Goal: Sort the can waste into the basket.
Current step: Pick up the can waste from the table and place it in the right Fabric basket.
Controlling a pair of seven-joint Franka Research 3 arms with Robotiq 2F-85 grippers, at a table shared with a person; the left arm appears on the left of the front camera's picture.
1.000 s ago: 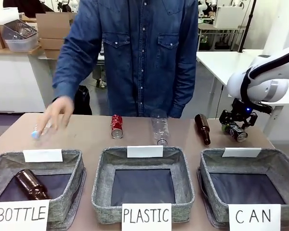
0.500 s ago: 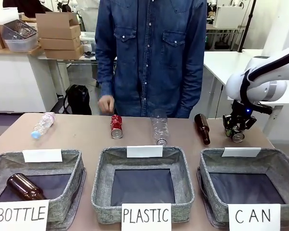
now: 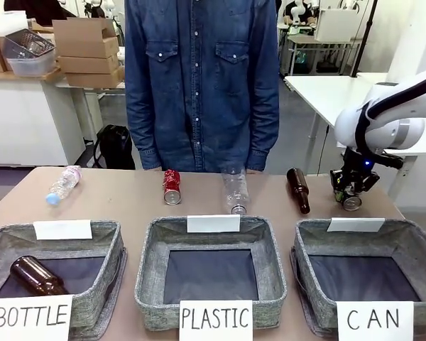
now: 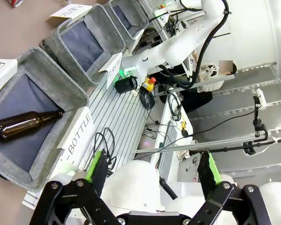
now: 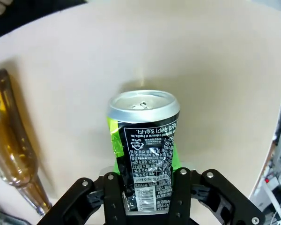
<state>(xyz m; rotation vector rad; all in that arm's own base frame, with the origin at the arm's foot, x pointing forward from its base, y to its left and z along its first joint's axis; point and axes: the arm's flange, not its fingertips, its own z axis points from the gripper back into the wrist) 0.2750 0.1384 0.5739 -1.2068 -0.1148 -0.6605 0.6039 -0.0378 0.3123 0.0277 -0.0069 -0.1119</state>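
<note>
The silver can [image 5: 143, 136] is held tight between the two fingers [image 5: 181, 187] of the right gripper [image 3: 351, 193]. The can is squashed, and dark print and a bit of green are seen on it. It is held just behind the back edge of the CAN basket [image 3: 413, 238], low over the table [image 3: 121, 202]. Whether it touches the table cannot be told.

The red can [image 3: 172, 186] is laid on the table, behind the CAN basket and far to its left. A brown bottle [image 3: 299, 189] is laid just behind the CAN basket's left back corner, near the held can. A clear bottle [image 3: 235, 190] is laid farther left, between that brown bottle and the red can.

The PLASTIC basket [image 3: 271, 241] is set just left of the CAN basket. The BOTTLE basket [image 3: 106, 234] is set one place farther left, and a second brown bottle [image 3: 34, 275] is laid in it.

A person in a blue shirt [image 3: 199, 78] is seen across the table, behind the CAN basket and to its left.

The fingers of the left gripper [image 4: 154, 161] are spread wide apart, with nothing held between them. It is held well apart from the CAN basket, on the BOTTLE basket's side.
</note>
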